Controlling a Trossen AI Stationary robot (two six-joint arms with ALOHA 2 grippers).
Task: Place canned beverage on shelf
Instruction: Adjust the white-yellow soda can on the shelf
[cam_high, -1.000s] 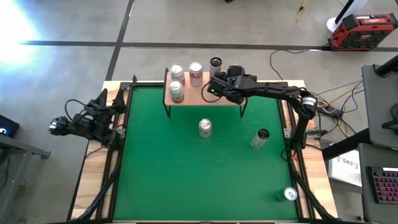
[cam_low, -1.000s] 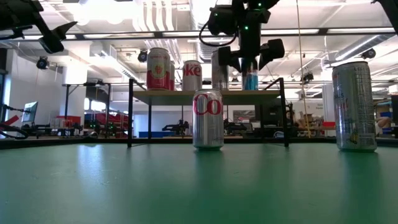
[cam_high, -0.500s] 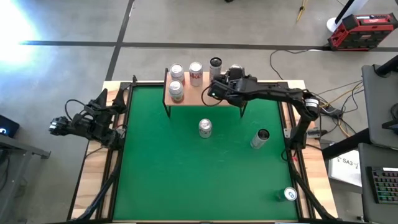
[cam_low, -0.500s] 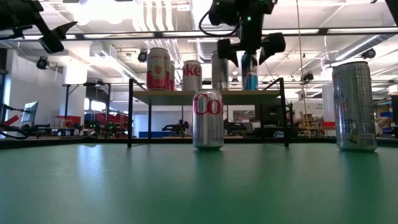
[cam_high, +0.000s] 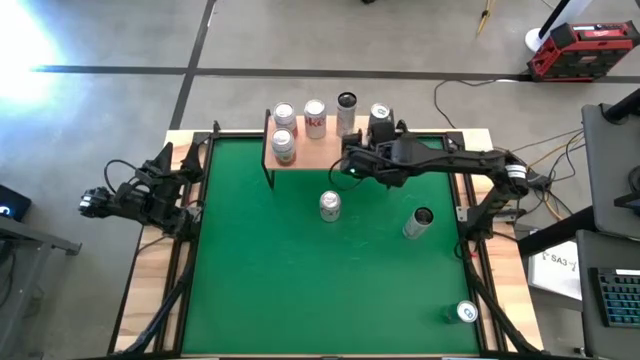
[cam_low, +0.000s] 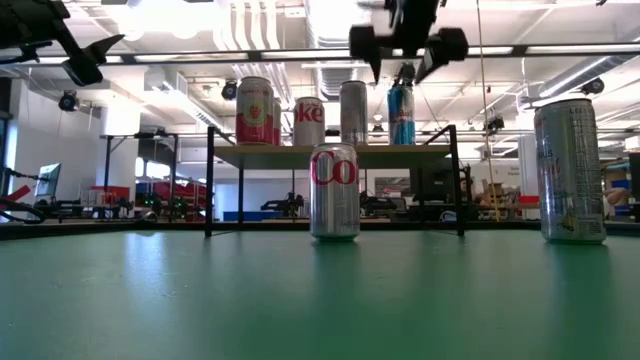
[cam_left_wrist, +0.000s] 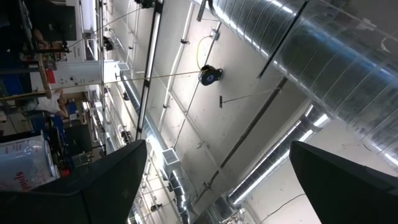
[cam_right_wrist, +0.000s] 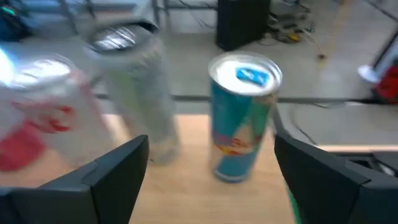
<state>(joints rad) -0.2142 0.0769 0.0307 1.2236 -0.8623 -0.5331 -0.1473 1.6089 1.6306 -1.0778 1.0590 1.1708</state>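
Right tool (cam_high: 352, 163) hangs released over the shelf (cam_high: 322, 148) front edge, blue can (cam_right_wrist: 242, 118) standing free at 12 o'clock, neighbours blurred.

Right arm stretched in from the right side, forearm running nearly level across the far part of the tabletop, elbow out by the right edge. Right gripper (cam_high: 352, 164) at the end of it, raised high, seen near the top of the low view (cam_low: 407, 45). Its fingers (cam_right_wrist: 109, 174) spread wide, nothing between them. Left arm folded up compact at the left edge of the tabletop, parked. Left gripper (cam_high: 180, 160) tilted upward toward the ceiling, fingers (cam_left_wrist: 99, 186) spread apart and empty.
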